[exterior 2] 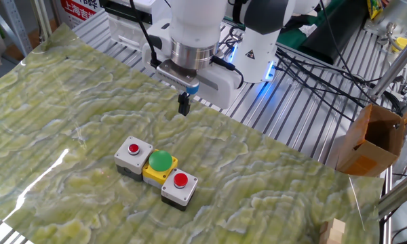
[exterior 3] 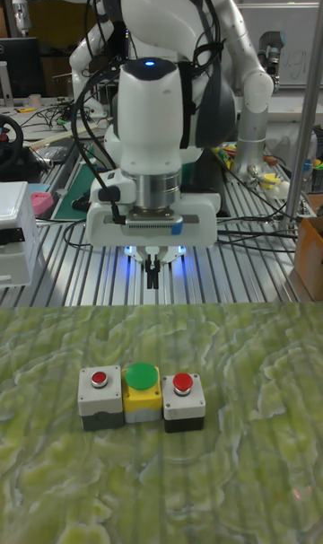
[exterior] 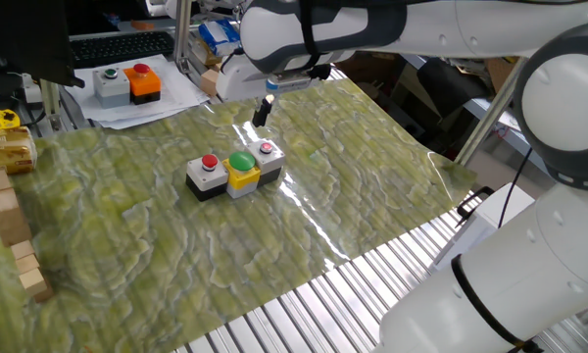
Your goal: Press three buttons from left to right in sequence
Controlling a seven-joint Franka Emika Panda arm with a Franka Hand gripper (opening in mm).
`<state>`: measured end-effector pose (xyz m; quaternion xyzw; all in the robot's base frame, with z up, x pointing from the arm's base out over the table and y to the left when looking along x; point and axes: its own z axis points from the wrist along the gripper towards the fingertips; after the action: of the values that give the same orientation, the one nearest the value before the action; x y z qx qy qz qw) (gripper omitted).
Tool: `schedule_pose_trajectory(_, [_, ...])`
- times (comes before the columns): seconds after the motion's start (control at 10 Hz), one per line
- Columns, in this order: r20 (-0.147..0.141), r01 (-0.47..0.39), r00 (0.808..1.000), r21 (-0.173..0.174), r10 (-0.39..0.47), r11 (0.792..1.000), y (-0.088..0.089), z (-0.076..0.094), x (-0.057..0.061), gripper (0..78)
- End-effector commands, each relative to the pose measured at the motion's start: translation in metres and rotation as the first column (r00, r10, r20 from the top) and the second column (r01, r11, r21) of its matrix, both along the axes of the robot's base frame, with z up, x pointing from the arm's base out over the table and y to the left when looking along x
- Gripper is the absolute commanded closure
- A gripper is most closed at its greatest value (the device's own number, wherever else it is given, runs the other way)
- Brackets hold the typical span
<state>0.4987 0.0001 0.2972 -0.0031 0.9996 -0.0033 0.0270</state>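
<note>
Three buttons (exterior 3: pixel 142 397) sit joined in a row near the middle of the green-patterned mat (exterior 2: pixel 68 122): grey box with red button (exterior 3: pixel 100 395) at the left in the tall fixed view, yellow box with big green button (exterior 3: pixel 143 390) in the middle, grey box with red button (exterior 3: pixel 183 399) at the right. The gripper (exterior 3: pixel 154 275) hangs above the mat on the far side of the row, apart from every button; its fingertips look pressed together, with no gap showing.

From here the likely slip is order: the fingers hang closer to the middle box, so a straight descent could strike green first. The boxes touch, so an off-centre press could catch a neighbour.

Far left in one fixed view sit a separate grey box (exterior: pixel 108 84) and an orange box (exterior: pixel 143 82), and wooden blocks (exterior: pixel 8 235) line the edge. Nothing stands between gripper and row.
</note>
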Motion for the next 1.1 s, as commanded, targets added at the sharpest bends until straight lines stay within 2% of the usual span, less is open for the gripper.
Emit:
schedule_pose_trajectory(0.1, [0.0, -0.005, 1.0, -0.008, 0.005, 1.0, 0.0, 0.001, 0.001, 77.6])
schedule_pose_trajectory(0.4, [-0.007, -0.013, 1.0, -0.009, 0.013, 1.0, -0.002, 0.008, 0.007, 77.6])
schedule_pose_trajectory(0.6, [-0.039, -0.029, 0.999, -0.002, 0.029, 1.0, -0.013, 0.027, 0.028, 77.6])
schedule_pose_trajectory(0.7, [-0.038, -0.034, 0.999, -0.001, 0.034, 0.999, -0.021, 0.032, 0.046, 77.6])
schedule_pose_trajectory(0.9, [-0.04, -0.061, 0.997, -0.002, 0.061, 0.998, -0.042, 0.037, 0.07, 77.6])
schedule_pose_trajectory(1.0, [-0.039, -0.059, 0.997, 0.0, 0.059, 0.998, -0.046, 0.04, 0.078, 77.6])
schedule_pose_trajectory(1.1, [-0.039, -0.059, 0.997, 0.0, 0.059, 0.998, -0.046, 0.04, 0.079, 77.6])
